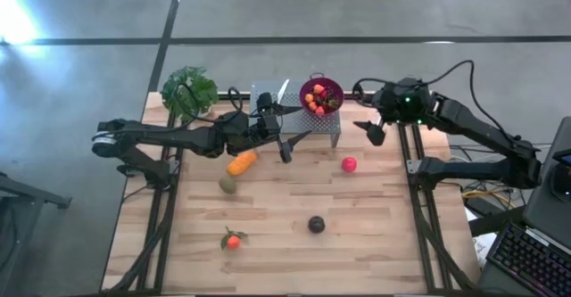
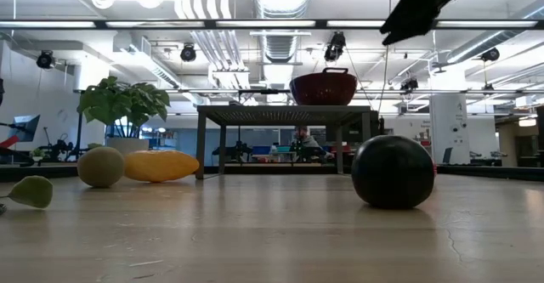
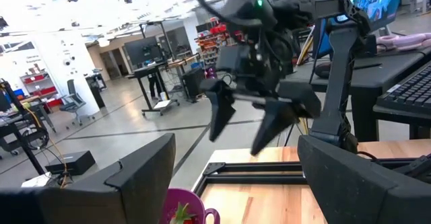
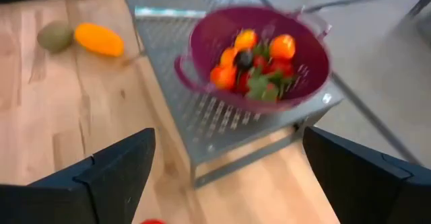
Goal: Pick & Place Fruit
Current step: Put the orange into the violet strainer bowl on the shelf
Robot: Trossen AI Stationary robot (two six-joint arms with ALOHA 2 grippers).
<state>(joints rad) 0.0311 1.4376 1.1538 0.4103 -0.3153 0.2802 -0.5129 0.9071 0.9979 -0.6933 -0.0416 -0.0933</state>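
Left claw [image 1: 287,129] spread wide and empty, arm stretched across the tabletop [image 1: 285,243], orange fruit [image 1: 241,162] and olive one [image 1: 228,184] just at its 7 o'clock, right claw [image 1: 373,129] also released, red ball [image 1: 349,164] at its 7 o'clock.

The left gripper [image 3: 222,183] is spread wide above the colander [image 3: 183,209]; beyond, the right gripper [image 3: 246,126] hangs open.

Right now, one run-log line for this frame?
left end effector: open, empty, beside colander | right end effector: open, empty | colander: holds fruit, on metal stand | orange fruit, red ball: on table
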